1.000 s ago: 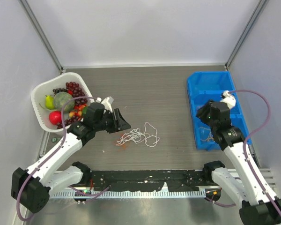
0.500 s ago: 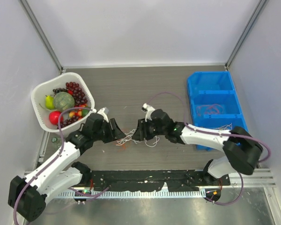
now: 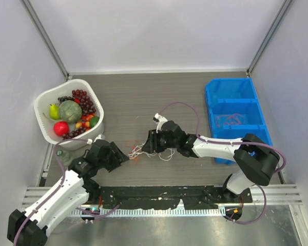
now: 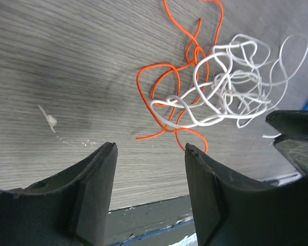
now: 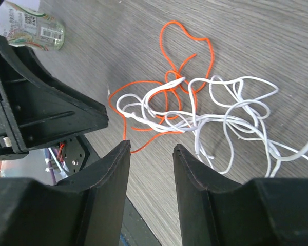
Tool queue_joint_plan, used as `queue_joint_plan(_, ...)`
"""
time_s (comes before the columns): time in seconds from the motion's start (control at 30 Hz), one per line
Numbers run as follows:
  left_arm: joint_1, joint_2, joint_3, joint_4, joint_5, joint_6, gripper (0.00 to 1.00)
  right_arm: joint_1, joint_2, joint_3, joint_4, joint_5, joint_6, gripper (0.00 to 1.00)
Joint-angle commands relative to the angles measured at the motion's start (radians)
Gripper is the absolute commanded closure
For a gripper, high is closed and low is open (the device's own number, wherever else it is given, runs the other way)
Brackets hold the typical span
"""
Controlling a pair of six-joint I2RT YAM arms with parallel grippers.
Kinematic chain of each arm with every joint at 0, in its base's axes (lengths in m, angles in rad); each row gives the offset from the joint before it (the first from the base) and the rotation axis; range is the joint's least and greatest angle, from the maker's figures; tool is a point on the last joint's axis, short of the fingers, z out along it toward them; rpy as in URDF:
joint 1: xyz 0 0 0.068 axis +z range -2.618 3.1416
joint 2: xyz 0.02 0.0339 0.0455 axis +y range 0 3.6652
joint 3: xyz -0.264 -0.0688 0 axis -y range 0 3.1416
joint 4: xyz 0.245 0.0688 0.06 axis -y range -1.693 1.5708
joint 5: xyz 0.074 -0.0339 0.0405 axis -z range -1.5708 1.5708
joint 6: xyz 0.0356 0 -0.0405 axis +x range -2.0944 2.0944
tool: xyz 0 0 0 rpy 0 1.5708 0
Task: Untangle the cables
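The cables lie in one tangle on the table: a thin orange cord (image 4: 167, 82) looped through several white cords (image 4: 231, 87). From above, the orange cord (image 3: 133, 159) shows at the left of the white ones (image 3: 165, 154). My left gripper (image 4: 150, 148) is open just short of the tangle's near-left side, with nothing between its fingers. My right gripper (image 5: 152, 146) is open too, low over the orange (image 5: 187, 48) and white (image 5: 236, 118) cords from the opposite side, holding nothing. The two grippers (image 3: 122, 155) (image 3: 146, 147) face each other across the tangle. A red cord (image 3: 233, 119) lies in the blue bin.
The blue bin (image 3: 231, 87) stands at the right, and the right forearm reaches from in front of it. A white basket (image 3: 43, 102) of fruit sits at the left. A small bottle (image 3: 61, 155) lies beside the left arm.
The right arm swung from the blue bin to the tangle and its jaws narrowed a little. The left gripper drew back toward the near left and opened slightly.
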Motion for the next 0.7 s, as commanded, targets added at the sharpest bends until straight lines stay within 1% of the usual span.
queue_joint_plan(0.0, -0.001, -0.051, -0.022, 0.064, -0.093, -0.119, 0.39, -0.002, -0.004, 0.027, -0.004, 0.059, -0.018, 0.56)
queue_joint_plan(0.13, 0.005, -0.008, -0.017, 0.113, -0.104, -0.128, 0.39, -0.002, -0.004, 0.03, -0.005, 0.048, -0.027, 0.56)
queue_joint_plan(0.33, 0.029, 0.086, -0.002, 0.182, -0.105, -0.121, 0.49, -0.002, -0.017, 0.038, -0.019, 0.046, -0.05, 0.56)
queue_joint_plan(0.53, 0.032, 0.127, -0.012, 0.22, -0.069, -0.122, 0.58, -0.002, -0.021, 0.04, -0.047, 0.079, -0.055, 0.56)
queue_joint_plan(0.67, 0.032, 0.15, -0.025, 0.256, -0.046, -0.13, 0.67, -0.002, -0.009, 0.041, -0.047, 0.091, -0.049, 0.55)
